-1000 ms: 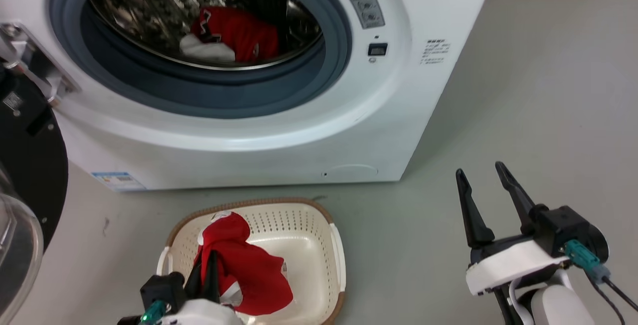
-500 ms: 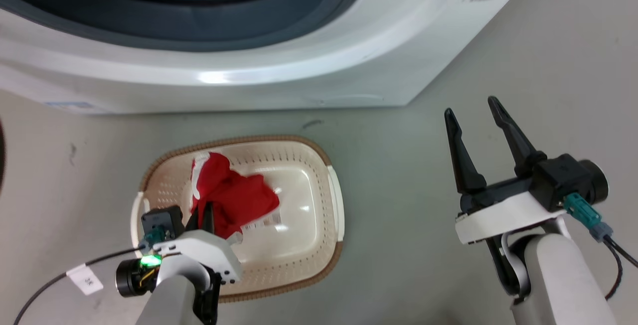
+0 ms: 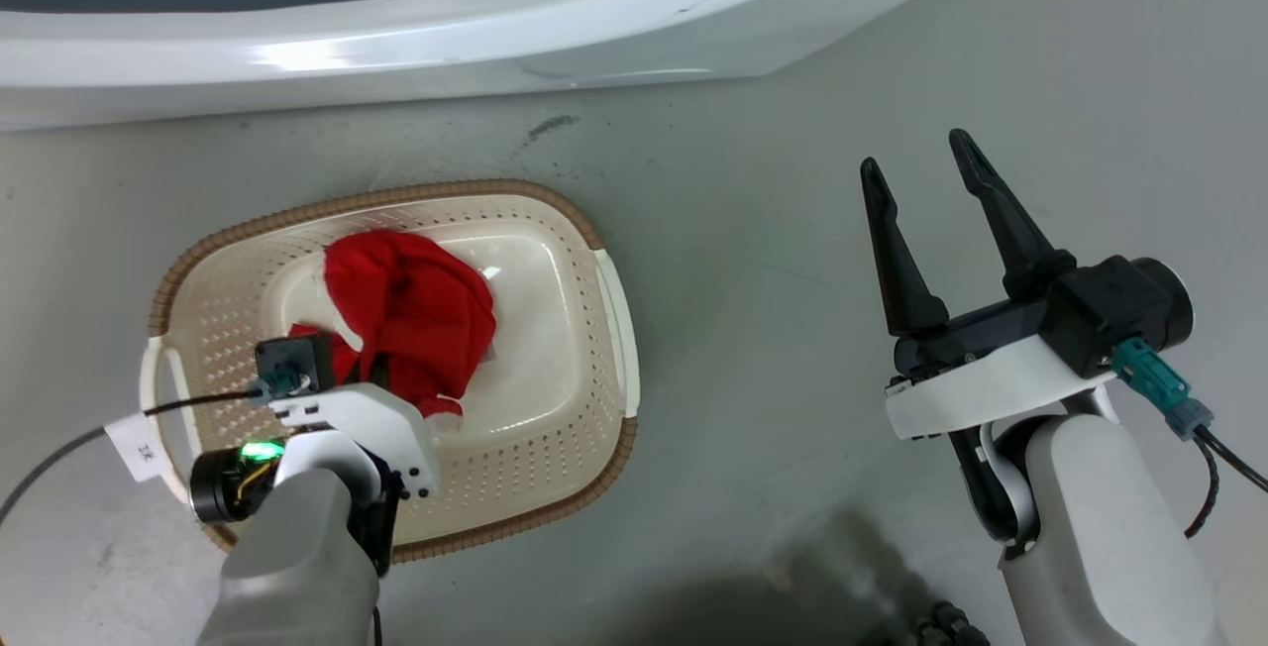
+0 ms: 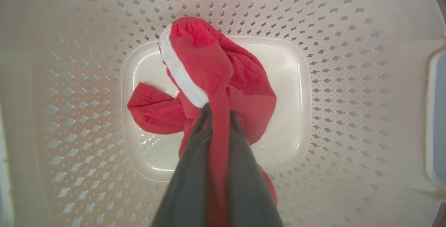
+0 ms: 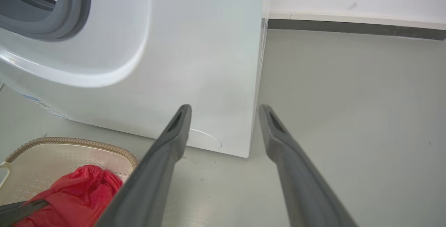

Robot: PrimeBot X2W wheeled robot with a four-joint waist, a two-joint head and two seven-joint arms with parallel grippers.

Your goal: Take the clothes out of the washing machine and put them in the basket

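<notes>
Grey floor running below the white washing machine. At left, the left gripper is clamping a red garment, which is bunching up inside the basket. At right, the right gripper is hovering over the floor, fingers apart.

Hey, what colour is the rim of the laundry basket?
The basket has a brown, woven-looking rim; the head view shows it best.

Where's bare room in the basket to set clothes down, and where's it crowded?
The basket bottom is bare on its right side, between the garment and the right wall. Crowded at middle-left, where the left gripper is shut on the garment. Bare floor lies between basket and right gripper.
</notes>
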